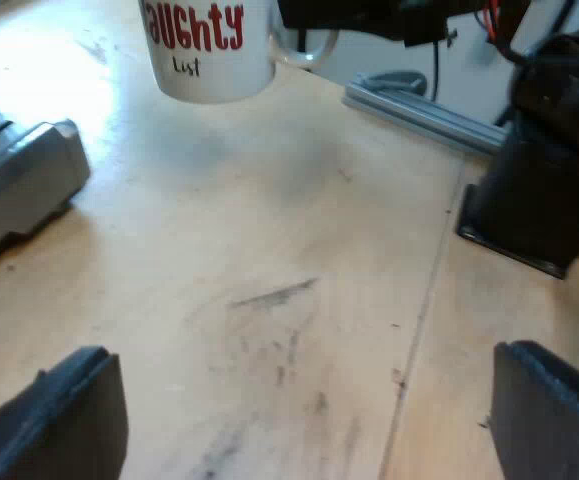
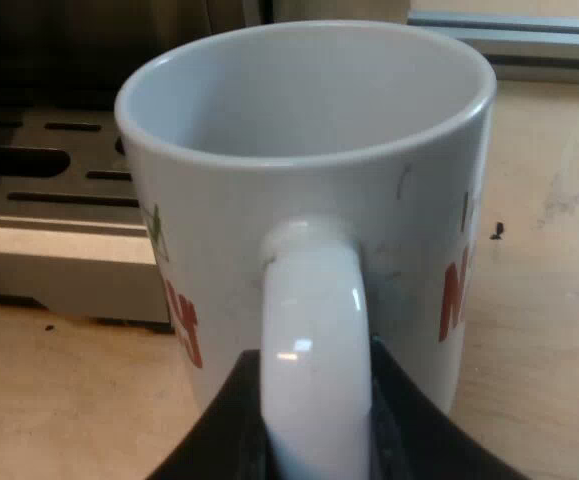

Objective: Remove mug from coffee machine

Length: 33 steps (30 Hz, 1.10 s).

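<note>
Your right tool (image 2: pixel 314 430) was pinched on the handle (image 2: pixel 314 330) of the mug (image 2: pixel 299 150), a black finger on each side of it. The mug was held upright above the worktop (image 2: pixel 549 330), just beside the slotted metal drip tray (image 2: pixel 59 200), not on it. Your left tool (image 1: pixel 309 420) hung spread wide over the worktop, well apart from the mug.

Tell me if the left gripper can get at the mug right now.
Probably yes: bare table lies between the left gripper, fingers apart, and the mug. The right gripper holds the handle, though, so only the printed side looks free.
</note>
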Tool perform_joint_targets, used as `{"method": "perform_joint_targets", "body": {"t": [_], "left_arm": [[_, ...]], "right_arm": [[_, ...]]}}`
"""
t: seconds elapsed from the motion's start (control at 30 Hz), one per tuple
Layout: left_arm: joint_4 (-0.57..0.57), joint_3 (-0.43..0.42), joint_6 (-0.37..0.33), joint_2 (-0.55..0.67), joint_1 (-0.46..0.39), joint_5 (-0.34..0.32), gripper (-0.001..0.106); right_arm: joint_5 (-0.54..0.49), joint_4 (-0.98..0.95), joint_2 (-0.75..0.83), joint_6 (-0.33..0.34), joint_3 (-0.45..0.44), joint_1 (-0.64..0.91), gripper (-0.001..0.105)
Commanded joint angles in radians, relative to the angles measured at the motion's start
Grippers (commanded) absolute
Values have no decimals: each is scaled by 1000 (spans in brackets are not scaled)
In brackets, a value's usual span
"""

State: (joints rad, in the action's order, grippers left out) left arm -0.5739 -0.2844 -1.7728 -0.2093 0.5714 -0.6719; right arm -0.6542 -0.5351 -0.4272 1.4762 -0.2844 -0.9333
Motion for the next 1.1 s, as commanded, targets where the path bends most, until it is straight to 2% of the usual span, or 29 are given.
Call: {"method": "perform_joint_targets", "body": {"t": [0.03,0.13,0.23,0.6,0.73,0.87,1.1], "left_arm": [[3,-3,3,2,4,79,77],[11,-3,3,2,4,115,77],[11,-3,3,2,4,122,77],[-49,-3,0,2,4,122,77],[-49,-3,0,2,4,122,77],[-49,-3,0,2,4,122,77],[-49,-3,0,2,4,122,77]], "right_arm": [[-30,103,13,1,4,0,0],[-86,107,13,1,9,0,0],[-137,105,13,1,14,0,0],[-140,138,-67,17,15,137,0],[-70,199,-139,45,15,218,0],[33,311,-231,145,15,298,0],[149,562,-377,203,27,414,0]]}}
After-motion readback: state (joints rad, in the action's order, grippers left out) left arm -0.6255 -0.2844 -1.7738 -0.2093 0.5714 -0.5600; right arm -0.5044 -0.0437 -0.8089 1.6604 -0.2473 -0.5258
